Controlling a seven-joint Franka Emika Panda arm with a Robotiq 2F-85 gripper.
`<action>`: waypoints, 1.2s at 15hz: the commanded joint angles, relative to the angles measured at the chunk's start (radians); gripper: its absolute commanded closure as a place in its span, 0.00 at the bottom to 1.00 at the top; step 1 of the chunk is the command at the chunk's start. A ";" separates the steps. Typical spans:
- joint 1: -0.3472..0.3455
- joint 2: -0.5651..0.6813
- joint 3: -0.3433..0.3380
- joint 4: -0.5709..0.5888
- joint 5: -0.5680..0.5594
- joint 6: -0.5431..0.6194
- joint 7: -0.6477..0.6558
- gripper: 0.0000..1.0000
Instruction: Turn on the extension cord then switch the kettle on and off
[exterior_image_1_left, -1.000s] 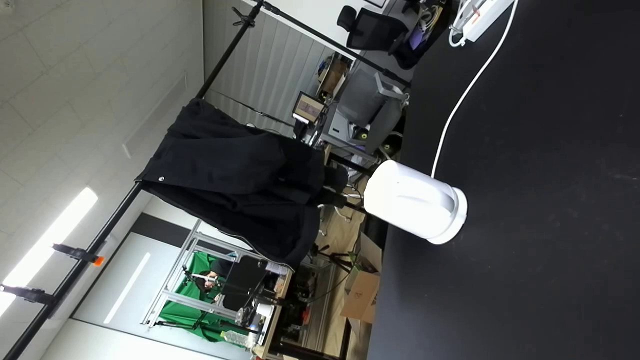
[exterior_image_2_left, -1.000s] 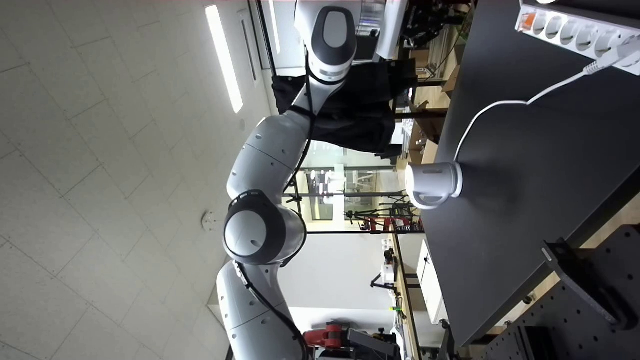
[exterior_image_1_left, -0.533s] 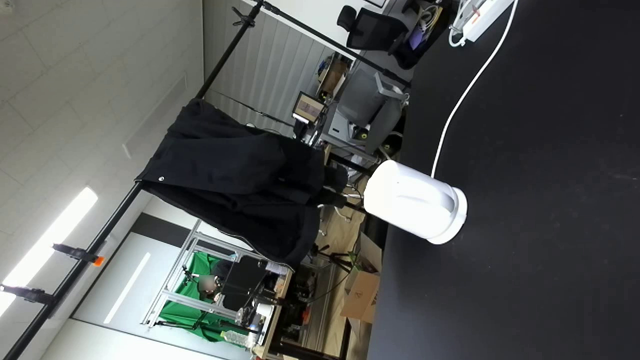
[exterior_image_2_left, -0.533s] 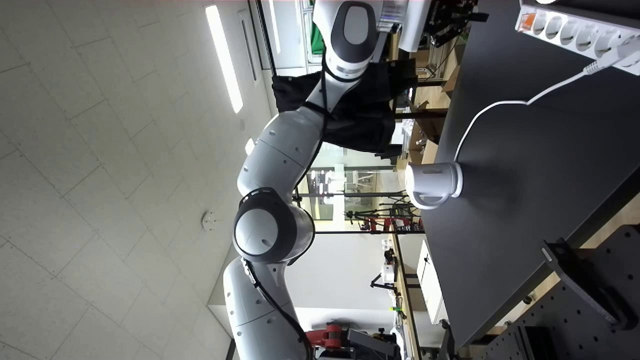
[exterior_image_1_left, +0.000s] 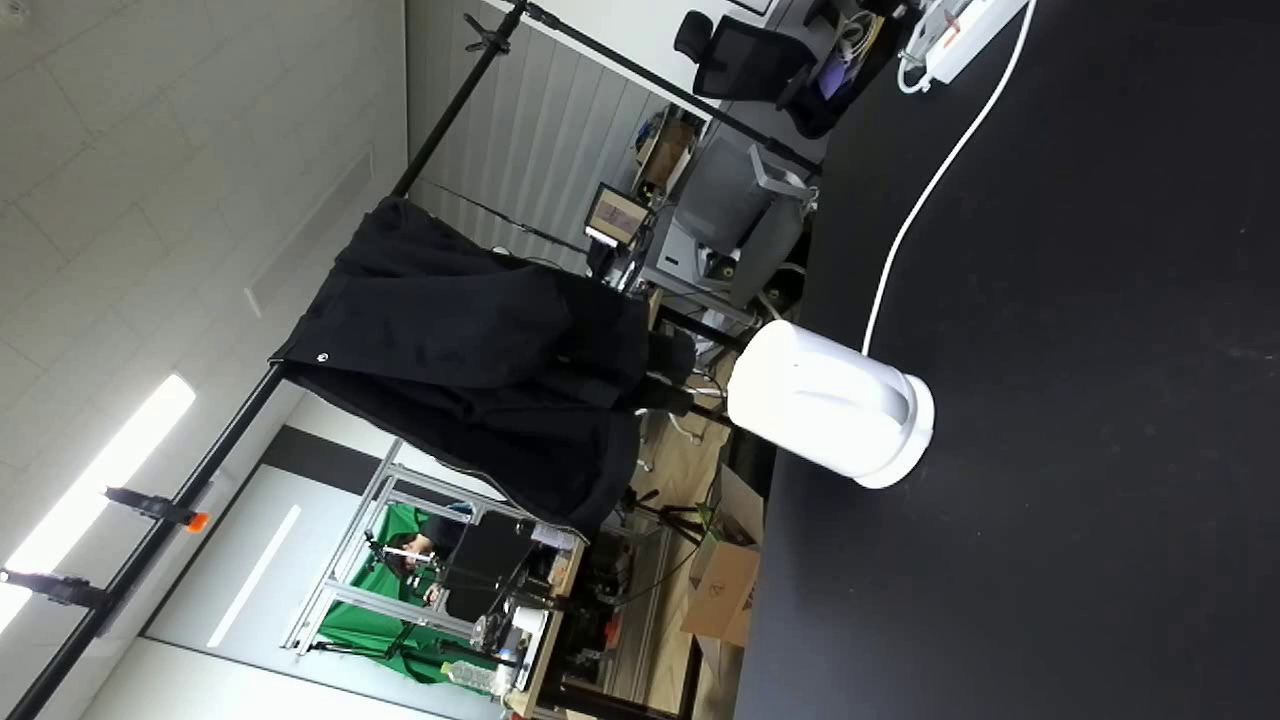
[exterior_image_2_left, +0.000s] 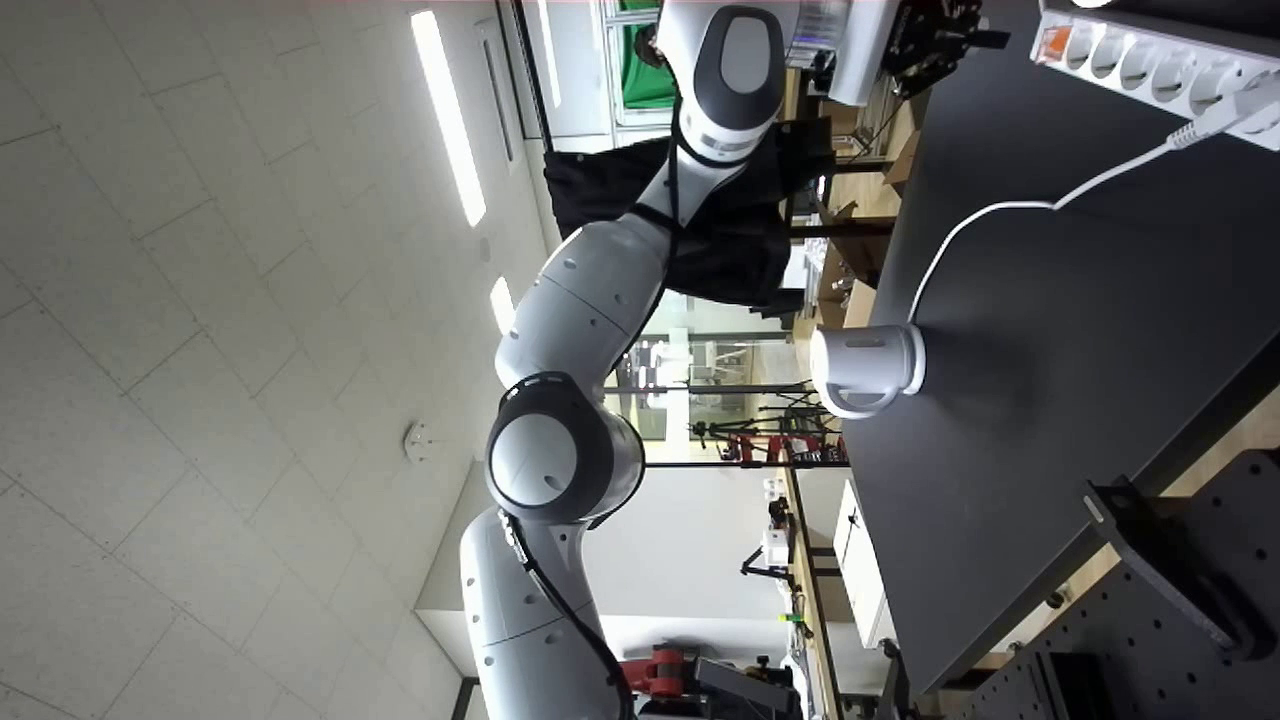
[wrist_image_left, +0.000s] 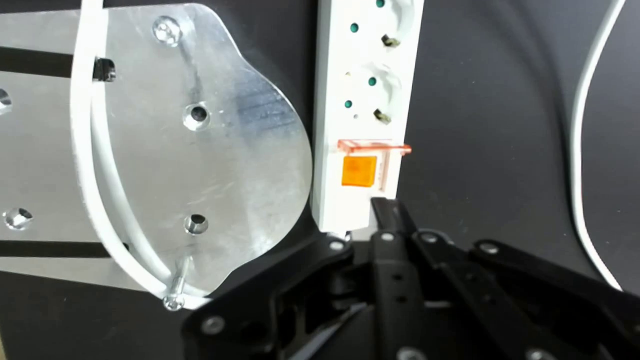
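Observation:
The extension cord (wrist_image_left: 345, 210) is a white socket block. It shows in the wrist view and at the top right of both exterior views (exterior_image_1_left: 970, 40) (exterior_image_2_left: 1150, 75). Its orange switch (wrist_image_left: 359, 171) has a clear reddish flap (wrist_image_left: 375, 146) standing up beside it. My gripper (wrist_image_left: 389, 204) is shut and empty. Its tips overlap the switch end of the block in the wrist view; I cannot tell if they touch. The gripper also shows in an exterior view (exterior_image_2_left: 985, 38), beside the block's orange end. The white kettle (exterior_image_1_left: 820, 400) stands upright, away from the gripper, in both exterior views (exterior_image_2_left: 862, 358).
A metal plate (wrist_image_left: 240, 165) lies beside the block, with a looped white cable (wrist_image_left: 82, 125) over it. The kettle's cable (exterior_image_2_left: 985, 212) runs across the black table (exterior_image_2_left: 1080, 330) to a plug in the block. A black bracket (exterior_image_2_left: 1170, 570) stands at a table edge.
In an exterior view the arm has moved rightward, bringing the gripper towards the block's orange end. The kettle and the extension cord have not moved.

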 joint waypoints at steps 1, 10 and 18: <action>0.000 0.044 -0.002 0.056 -0.006 0.013 -0.002 1.00; 0.003 0.070 -0.005 0.068 -0.009 0.036 -0.008 1.00; 0.004 0.056 -0.008 0.028 -0.002 0.043 -0.007 0.99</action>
